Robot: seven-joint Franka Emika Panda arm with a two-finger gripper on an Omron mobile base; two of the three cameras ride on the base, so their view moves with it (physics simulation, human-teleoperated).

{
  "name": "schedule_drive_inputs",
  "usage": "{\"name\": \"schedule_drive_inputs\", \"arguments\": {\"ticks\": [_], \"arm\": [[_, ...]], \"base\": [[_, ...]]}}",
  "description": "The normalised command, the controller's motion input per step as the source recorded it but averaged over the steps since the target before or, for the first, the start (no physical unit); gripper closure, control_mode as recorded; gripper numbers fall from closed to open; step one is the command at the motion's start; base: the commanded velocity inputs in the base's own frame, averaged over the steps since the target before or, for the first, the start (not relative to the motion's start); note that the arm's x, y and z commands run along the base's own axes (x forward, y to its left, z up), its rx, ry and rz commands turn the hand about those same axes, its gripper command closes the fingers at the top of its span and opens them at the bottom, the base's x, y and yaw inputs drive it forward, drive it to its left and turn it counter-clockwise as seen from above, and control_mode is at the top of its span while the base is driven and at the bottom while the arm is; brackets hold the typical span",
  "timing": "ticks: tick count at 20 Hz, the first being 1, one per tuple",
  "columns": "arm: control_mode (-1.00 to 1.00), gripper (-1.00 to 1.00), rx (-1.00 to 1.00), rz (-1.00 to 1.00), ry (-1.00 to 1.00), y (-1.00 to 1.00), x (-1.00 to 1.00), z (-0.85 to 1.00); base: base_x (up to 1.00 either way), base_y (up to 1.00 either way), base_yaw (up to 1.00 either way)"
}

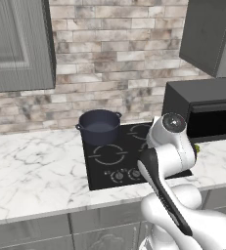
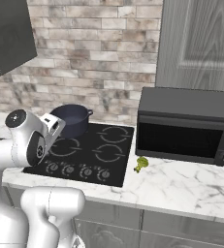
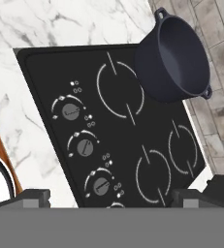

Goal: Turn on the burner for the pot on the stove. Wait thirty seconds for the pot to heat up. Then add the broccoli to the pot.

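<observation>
We are holding the gripper (image 3: pixel 111 197) above the front of the stove (image 2: pixel 114 156), jaws spread wide and gripping nothing. Just beyond, we are viewing 3 of the knobs (image 3: pixel 85 147). The broccoli (image 2: pixel 141 163) is lying on the counter (image 2: pixel 181 186) between stove and microwave (image 2: pixel 184 126). Farthest, the pot (image 2: pixel 72 119) is sitting on the back-left ring.

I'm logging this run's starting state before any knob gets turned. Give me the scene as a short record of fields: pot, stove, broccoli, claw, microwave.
pot: the pot sits on the back left ring, nothing visible inside
stove: the stove is set into the marble counter, knobs along its front edge
broccoli: the broccoli lies on the counter between stove and microwave, in front of the microwave
claw: the claw is open, above the stove's knob row, holding nothing
microwave: the microwave stands right of the stove, door closed
</observation>
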Motion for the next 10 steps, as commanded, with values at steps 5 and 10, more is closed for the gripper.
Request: {"name": "schedule_drive_inputs", "arguments": {"ticks": [5, 10], "arm": [[-1.0, -1.0, 0.0, 0.0, 0.0, 0.0, 0.0, 0.0], [-1.0, -1.0, 0.0, 0.0, 0.0, 0.0, 0.0, 0.0]], "base": [[0.0, 0.0, 0.0], [0.0, 0.0, 0.0]]}}
